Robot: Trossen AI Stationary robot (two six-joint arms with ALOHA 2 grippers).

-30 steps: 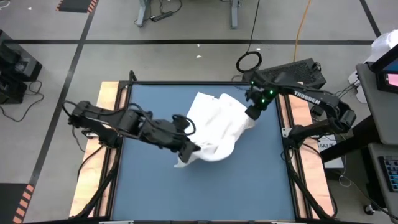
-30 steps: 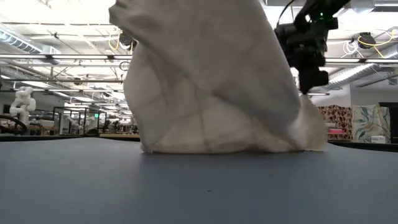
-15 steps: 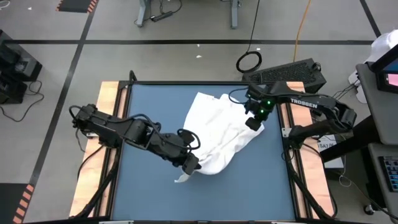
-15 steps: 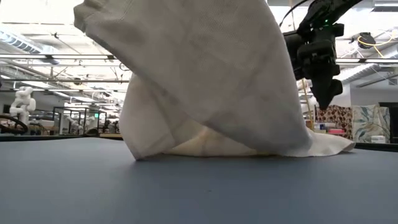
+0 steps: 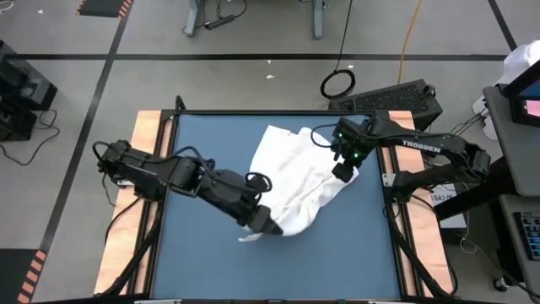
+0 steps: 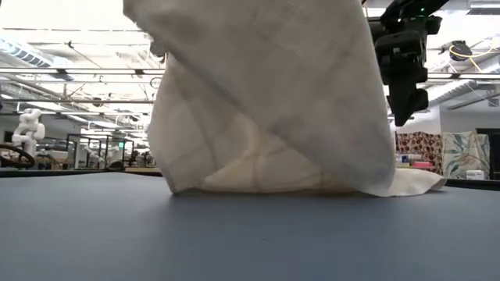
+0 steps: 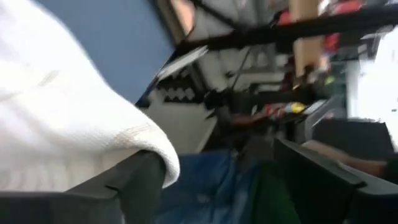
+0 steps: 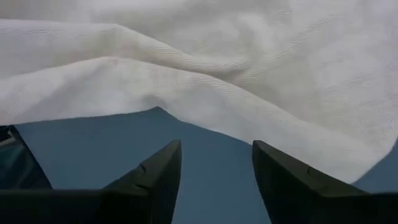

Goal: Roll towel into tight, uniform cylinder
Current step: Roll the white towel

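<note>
The white towel [image 5: 295, 177] lies crumpled on the blue table [image 5: 202, 143], right of centre. In the low view the towel [image 6: 266, 101] rises out of the picture's top, and its right corner [image 6: 418, 183] lies flat on the table. My left gripper [image 5: 263, 226] is at the towel's near left corner, its fingers apart in the left wrist view [image 7: 217, 168]. My right gripper [image 5: 344, 175] hovers open and empty over the towel's right edge. It also shows in the low view [image 6: 402, 117] and in its own wrist view [image 8: 216, 155]. My left gripper has a fold of the towel [image 7: 143, 149] lying over one finger [image 7: 124, 186]. The other finger [image 7: 323, 180] stands clear of the cloth. The towel hangs from there down to the table, where its lower part rests. I cannot tell how many layers lie on the finger.
Wooden strips [image 5: 148, 135] border the table on the left and right. A black case [image 5: 396, 97] sits by the far right corner. Bare blue surface lies along the near edge [image 5: 321, 262] and the far left.
My left gripper has gone toward the table's near edge and a little to the right, drawing the towel's near left part with it. My right gripper has shifted slightly toward the near edge. The towel's right corner has spread out flat on the table.
</note>
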